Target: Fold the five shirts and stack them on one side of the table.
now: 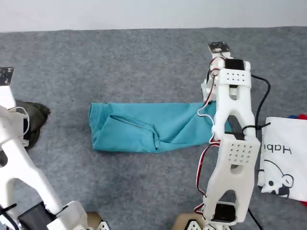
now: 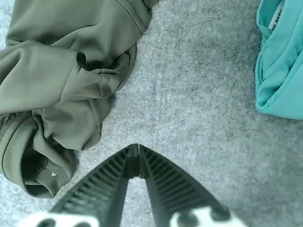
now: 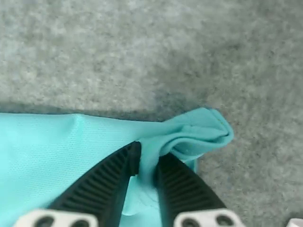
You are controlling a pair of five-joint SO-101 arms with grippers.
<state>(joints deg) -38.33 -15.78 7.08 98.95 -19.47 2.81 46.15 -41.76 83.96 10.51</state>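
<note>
A teal shirt (image 1: 144,127) lies folded into a long strip across the middle of the grey table. In the right wrist view my right gripper (image 3: 147,156) is shut on a bunched corner of the teal shirt (image 3: 199,132) at the strip's right end. The right arm (image 1: 232,120) covers that end in the high view. My left gripper (image 2: 138,151) is shut with nothing in it, hovering over bare felt. It sits between a crumpled olive shirt (image 2: 52,71) and the left end of the teal shirt (image 2: 281,71). That olive shirt (image 1: 36,115) lies at the table's left edge.
A white shirt (image 1: 285,158) with a printed bear lies at the right edge, with a bit of red and blue cloth (image 1: 298,116) behind it. The left arm (image 1: 19,158) stretches along the left side. Grey felt (image 1: 144,62) stretches behind the teal strip.
</note>
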